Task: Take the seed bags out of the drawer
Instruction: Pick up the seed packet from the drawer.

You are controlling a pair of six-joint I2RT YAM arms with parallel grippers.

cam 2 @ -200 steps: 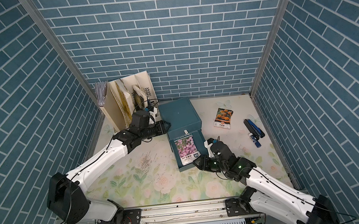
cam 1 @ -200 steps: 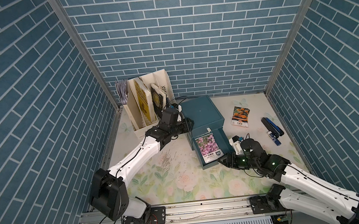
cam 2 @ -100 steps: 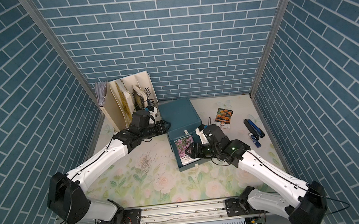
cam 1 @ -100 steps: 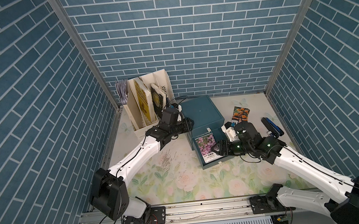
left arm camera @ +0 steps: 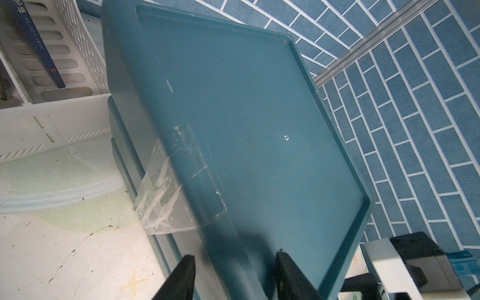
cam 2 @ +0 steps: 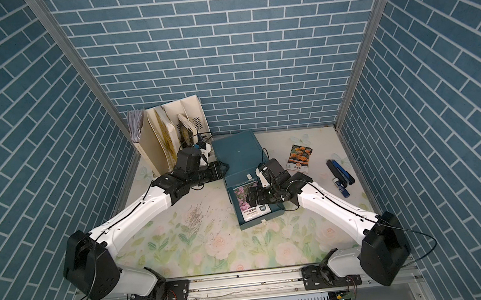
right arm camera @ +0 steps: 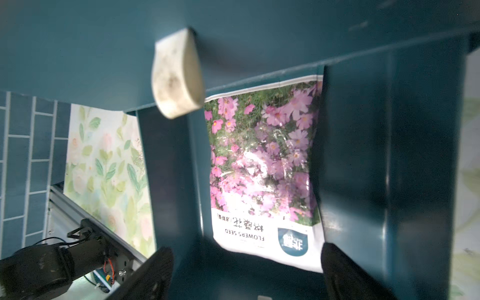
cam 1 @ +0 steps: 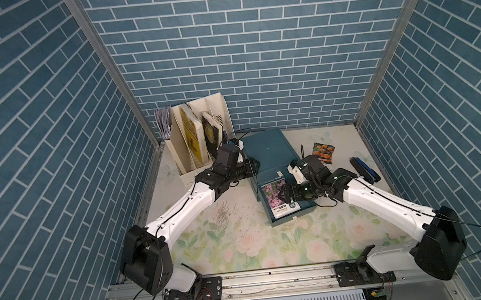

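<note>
A: Which step now?
B: Going for the pink seed bag [cam 1: 272, 197]. Lies flat inside the drawer [right arm camera: 363, 155], picture side up, close to the drawer's left wall.
A: Anything out already?
B: Yes, the orange seed bag [cam 1: 323, 152]. Lies on the table [cam 1: 242, 240] outside the drawer, a bit behind it and off to the right. No sign of a green one. Maybe under the pink one, cannot tell.
A: And the right gripper [right arm camera: 245, 259]?
B: Hangs just over the drawer, right above the pink seed bag. Fingers [right arm camera: 161, 267] wide apart, nothing between them yet.
A: And the left gripper [left arm camera: 235, 262]?
B: Sits behind the drawer, at the blue box [cam 1: 266, 148] around it. Fingers [left arm camera: 181, 275] pinched tight on the box's side edge. Looks like holding the box in place.
A: So what next?
B: Probably dipping down into the drawer and sliding one finger under an edge of the bag. Tricky, that: flat, shiny, slippery, and snug by the wall. Better to come at the free side. Then pinching shut, lifting straight up and out, and putting down beside the orange seed bag.
</note>
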